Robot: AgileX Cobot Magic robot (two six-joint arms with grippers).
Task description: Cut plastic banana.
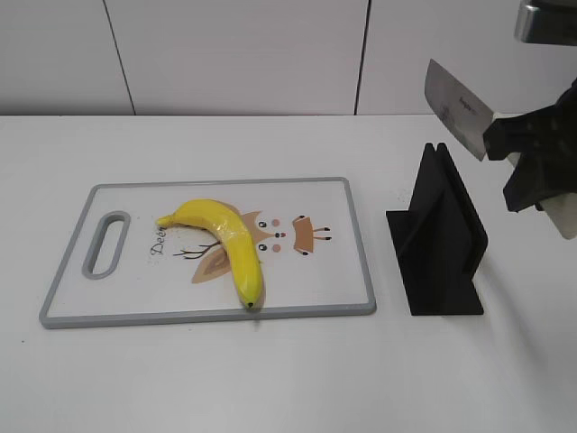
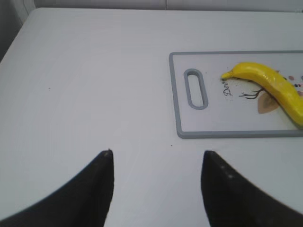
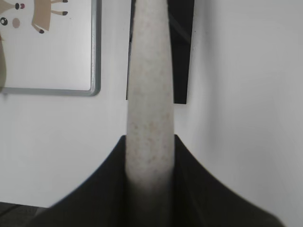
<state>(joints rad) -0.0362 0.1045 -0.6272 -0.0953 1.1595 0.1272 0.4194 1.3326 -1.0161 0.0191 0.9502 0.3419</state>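
Observation:
The plastic banana (image 1: 225, 244) is glossy yellow and curved, lying on the grey-rimmed white cutting board (image 1: 352, 244), dark tip toward the front edge. It also shows in the left wrist view (image 2: 272, 85) on the board (image 2: 176, 94). My right gripper (image 1: 527, 153) is shut on the pale speckled handle (image 3: 149, 94) of a knife, whose steel blade (image 1: 455, 108) is held up in the air above the black knife stand (image 1: 442, 239). My left gripper (image 2: 157, 158) is open and empty over bare table, left of the board; it is out of the exterior view.
The black knife stand stands right of the board, also seen in the right wrist view (image 3: 182, 56) beside the board's corner (image 3: 94, 71). The table is white; a white wall runs behind it.

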